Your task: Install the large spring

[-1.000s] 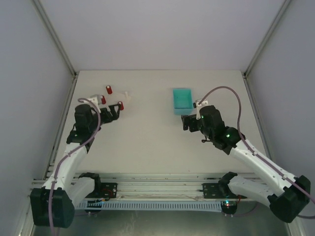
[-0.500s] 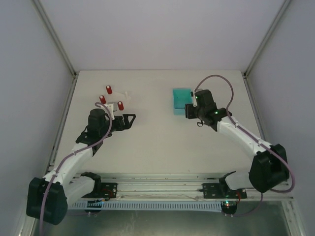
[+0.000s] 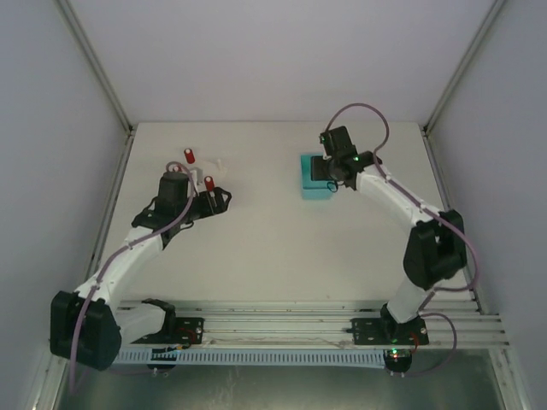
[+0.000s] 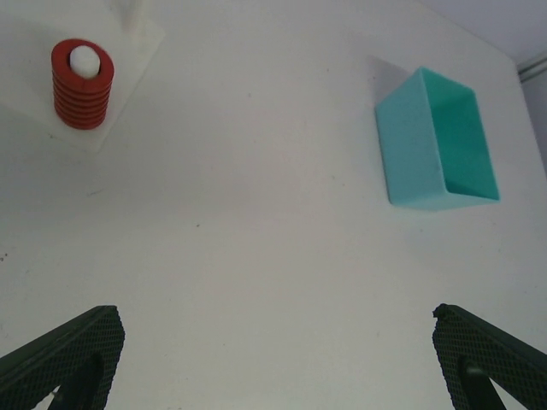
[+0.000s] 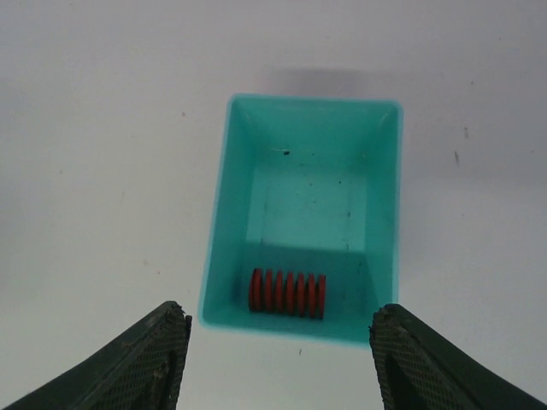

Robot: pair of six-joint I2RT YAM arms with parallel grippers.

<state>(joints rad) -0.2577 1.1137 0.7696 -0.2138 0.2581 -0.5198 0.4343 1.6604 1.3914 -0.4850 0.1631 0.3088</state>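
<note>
A large red spring point(image 5: 287, 293) lies on its side inside the teal bin point(image 5: 303, 154), near its front wall. My right gripper point(image 5: 282, 363) is part open and empty, hanging above the bin's near edge; the top view shows it over the bin point(image 3: 312, 190). A white peg plate point(image 4: 128, 51) carries a red spring point(image 4: 82, 84) seated on a white peg. The top view shows three red springs point(image 3: 189, 155) on pegs there. My left gripper point(image 3: 218, 199) is open and empty, just in front of the plate.
The teal bin also shows in the left wrist view point(image 4: 436, 141), at the upper right. A bare white peg point(image 3: 220, 161) stands on the plate's right side. Grey walls close in the table on three sides.
My right arm has stretched forward, carrying its gripper from in front of the bin to over it. My left gripper has moved down and to the right.
</note>
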